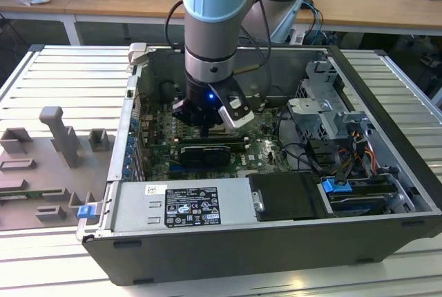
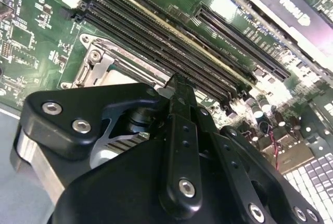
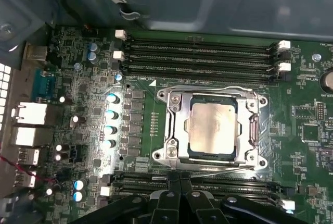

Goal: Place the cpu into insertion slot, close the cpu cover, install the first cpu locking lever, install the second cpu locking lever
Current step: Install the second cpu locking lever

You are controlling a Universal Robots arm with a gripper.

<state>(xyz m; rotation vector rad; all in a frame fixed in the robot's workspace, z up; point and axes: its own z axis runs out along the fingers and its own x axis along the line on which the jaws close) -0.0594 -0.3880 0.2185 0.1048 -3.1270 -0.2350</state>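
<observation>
In the first wrist view the cpu lies flat in the insertion slot, its pale metal top showing through the window of the cpu cover. The cover lies down over it. One thin wire lever runs along the socket edge nearest my fingers, and another lever runs along the far edge. My gripper is shut, its tips together just at the near socket edge beside that lever. The shut gripper also stands over the socket corner in the second wrist view. In the exterior view the gripper reaches down inside the computer case.
Long black memory slots flank the socket on both sides. A black expansion card lies just in front of the gripper. The power supply, a drive cage and loose cables crowd the case. A grey fixture tray sits at the exterior view's left.
</observation>
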